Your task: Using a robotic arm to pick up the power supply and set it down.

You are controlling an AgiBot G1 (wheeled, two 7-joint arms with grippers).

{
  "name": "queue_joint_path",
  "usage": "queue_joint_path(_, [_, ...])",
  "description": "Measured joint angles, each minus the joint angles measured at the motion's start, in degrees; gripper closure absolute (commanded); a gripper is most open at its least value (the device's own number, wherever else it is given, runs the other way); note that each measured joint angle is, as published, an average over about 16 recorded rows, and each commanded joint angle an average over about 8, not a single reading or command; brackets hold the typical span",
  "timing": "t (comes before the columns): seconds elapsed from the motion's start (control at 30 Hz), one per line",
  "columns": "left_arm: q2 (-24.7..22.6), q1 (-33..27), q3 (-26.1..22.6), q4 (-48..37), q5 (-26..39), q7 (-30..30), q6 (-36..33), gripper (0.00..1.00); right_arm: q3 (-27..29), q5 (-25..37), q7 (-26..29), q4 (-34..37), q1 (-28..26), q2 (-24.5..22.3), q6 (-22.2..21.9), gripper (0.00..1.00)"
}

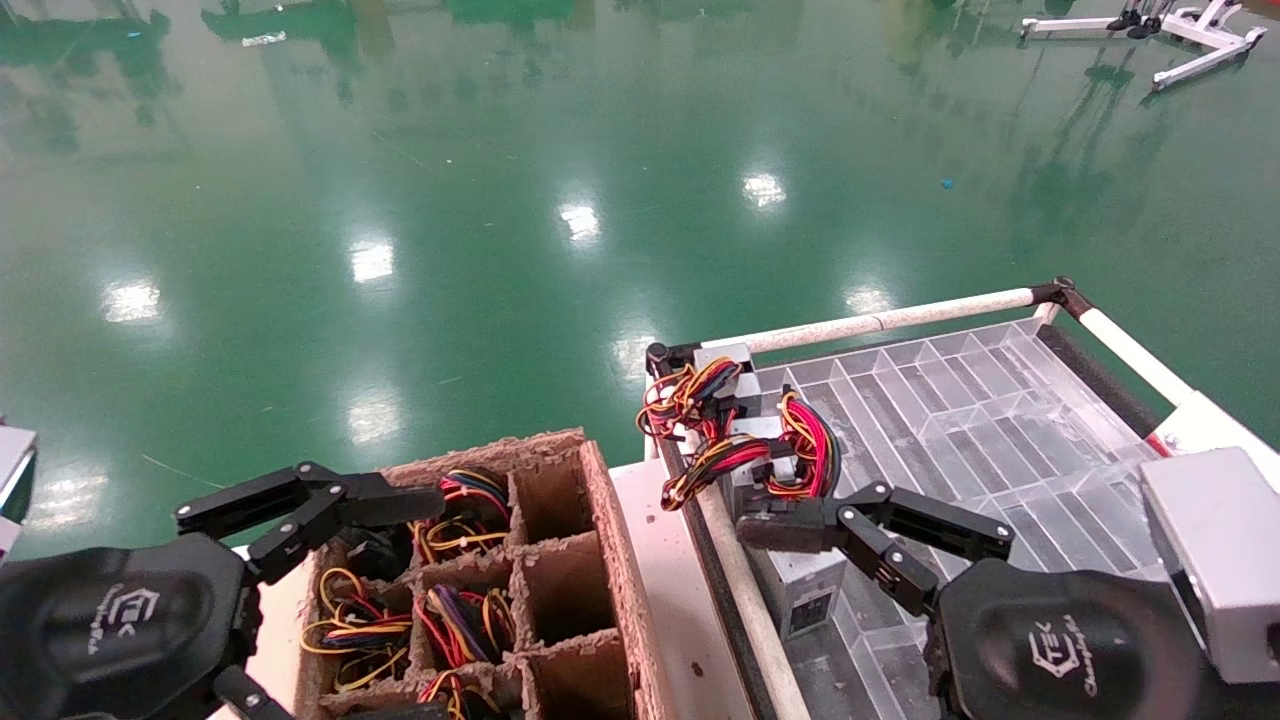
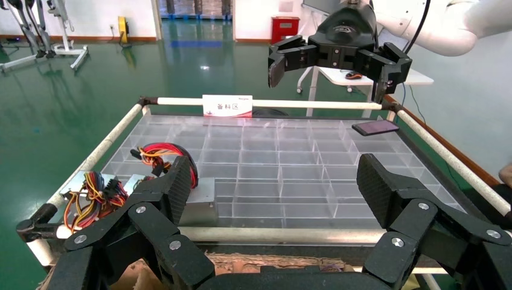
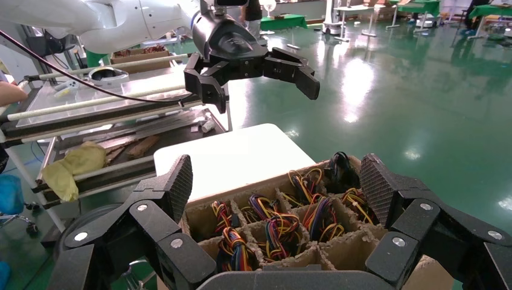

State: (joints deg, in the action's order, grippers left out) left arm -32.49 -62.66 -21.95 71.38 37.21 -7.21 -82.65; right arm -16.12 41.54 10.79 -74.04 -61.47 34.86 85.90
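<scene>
The power supply sits at the near-left edge of the clear tray, its red wires looped on top. It looks heavy, hard and slick; I'd grip the metal box sides, not the floppy wires. The right gripper spreads wide and empty just beside it. The left gripper hangs wide and empty over the cardboard crate.

The left gripper is hanging with fingers spread above the cardboard crate. The power supply is sitting in a near compartment of the clear divided tray — red wires looping behind — while the right gripper is hovering opposite, open.
</scene>
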Motion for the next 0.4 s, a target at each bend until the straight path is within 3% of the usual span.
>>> queue_joint_path(0.4, [0.00,0.00,0.00,0.00,0.00,0.00,0.00,0.00,0.02,0.15,-0.01,0.27,-0.03,0.07,-0.11,0.00])
